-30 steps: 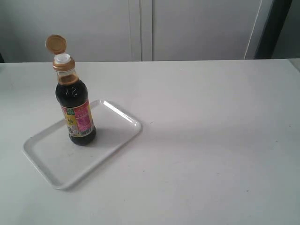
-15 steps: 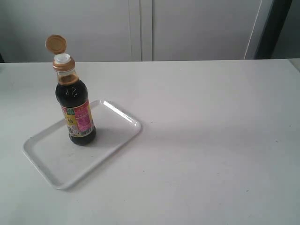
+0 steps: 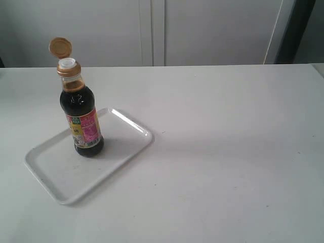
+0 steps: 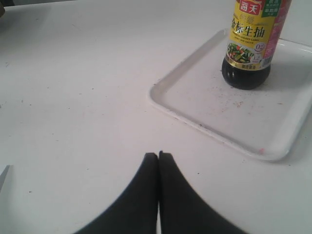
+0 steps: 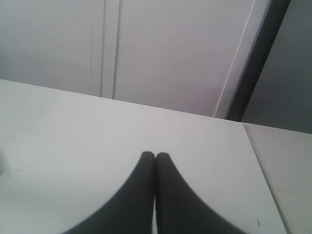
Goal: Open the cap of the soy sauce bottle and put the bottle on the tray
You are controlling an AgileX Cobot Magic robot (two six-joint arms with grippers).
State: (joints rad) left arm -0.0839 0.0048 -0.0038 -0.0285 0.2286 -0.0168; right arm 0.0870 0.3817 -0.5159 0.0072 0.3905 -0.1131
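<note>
From where I sit, soy sauce bottle point(image 3: 83, 117) stands upright on the tray point(image 3: 119, 152), cap point(image 3: 60, 47) flipped open; left gripper point(image 4: 158, 155) nearer, both jaws pinched together, empty.

soy sauce bottle point(image 3: 82, 116) upright on tray point(image 3: 55, 169), cap point(image 3: 60, 47) open

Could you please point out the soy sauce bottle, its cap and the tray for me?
soy sauce bottle point(image 3: 84, 127), exterior view, on the label.
cap point(image 3: 61, 47), exterior view, on the flipped-open lid.
tray point(image 3: 55, 174), exterior view, on bare floor near the front corner.
</note>
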